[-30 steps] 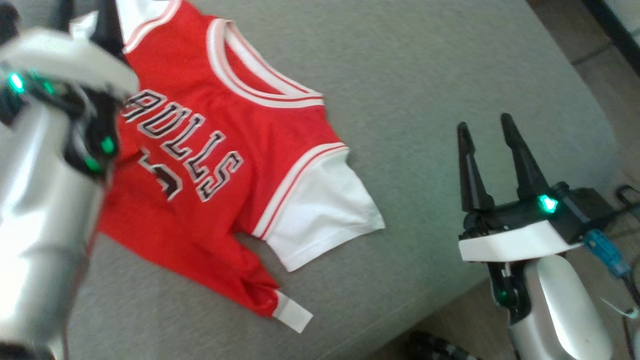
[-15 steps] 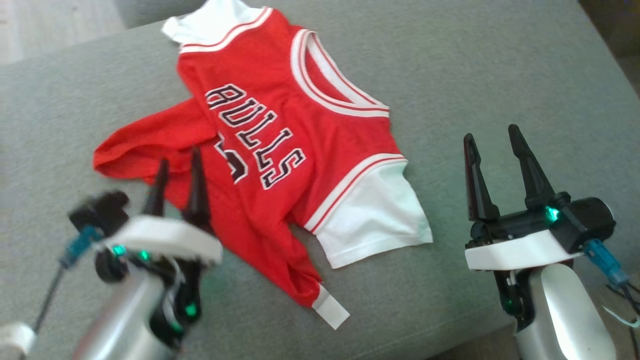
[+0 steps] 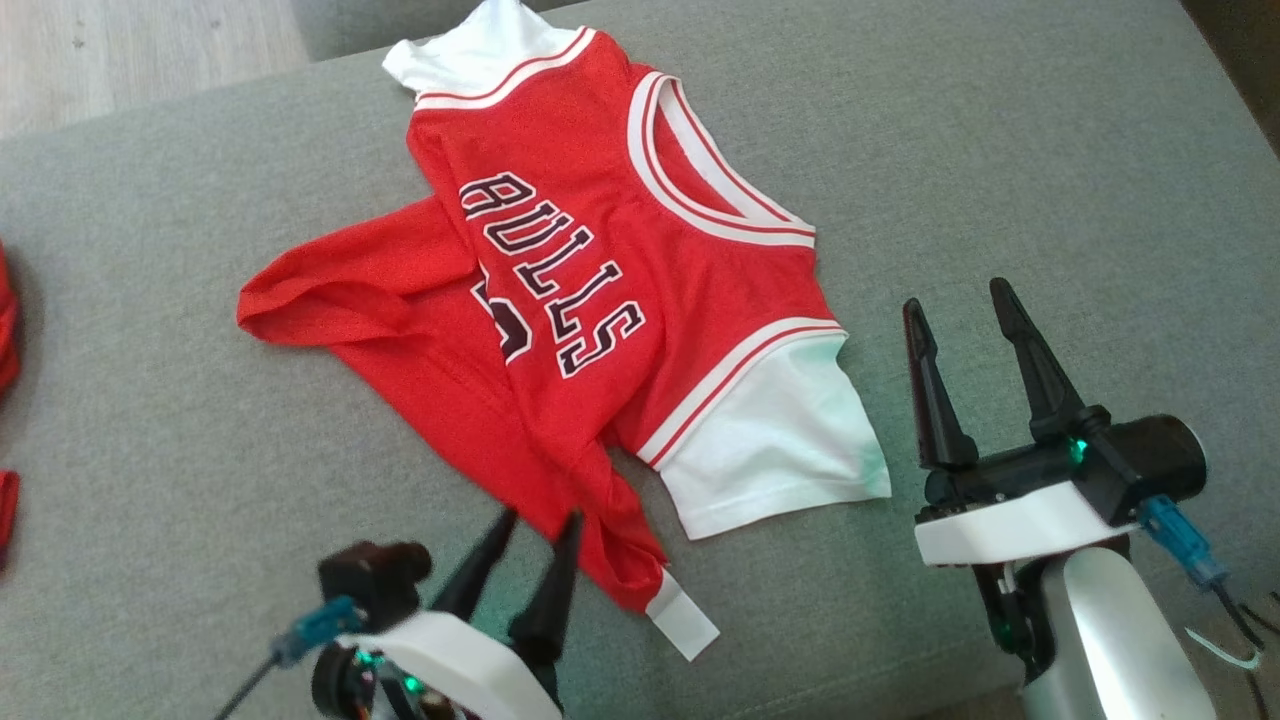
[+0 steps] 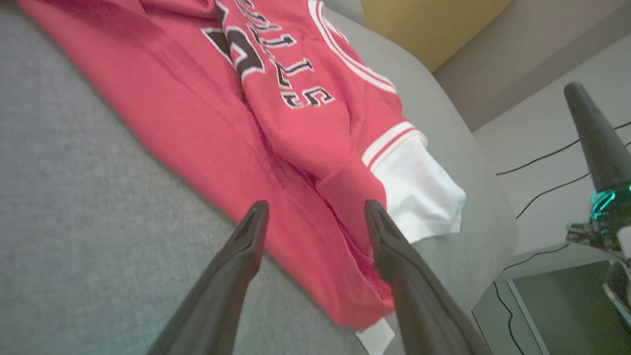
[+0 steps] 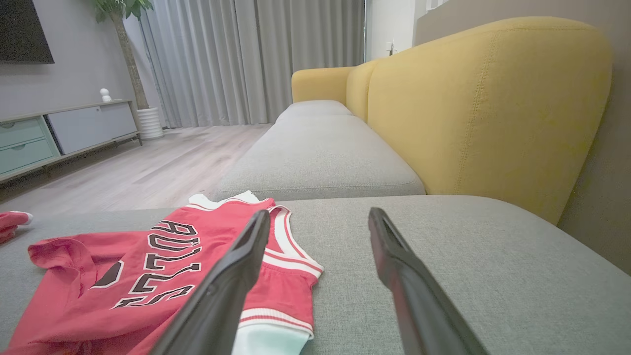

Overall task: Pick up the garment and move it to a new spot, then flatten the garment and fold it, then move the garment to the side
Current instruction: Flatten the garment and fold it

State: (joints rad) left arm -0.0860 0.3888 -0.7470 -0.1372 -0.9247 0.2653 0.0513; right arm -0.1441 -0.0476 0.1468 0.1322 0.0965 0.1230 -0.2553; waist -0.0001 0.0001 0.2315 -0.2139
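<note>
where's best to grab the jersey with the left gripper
Probably the bunched red hem corner of the jersey, coming from the near edge of the cushion: the fabric folds up into a ridge there, and the open left gripper sits beside it.

The red jersey [image 3: 700, 290] carries one readable word: the lettering [image 3: 552, 275] "BULLS" — black capitals edged in white across the chest. Beneath it a black number [image 3: 508, 335] sits half folded under — unreadable.
</note>
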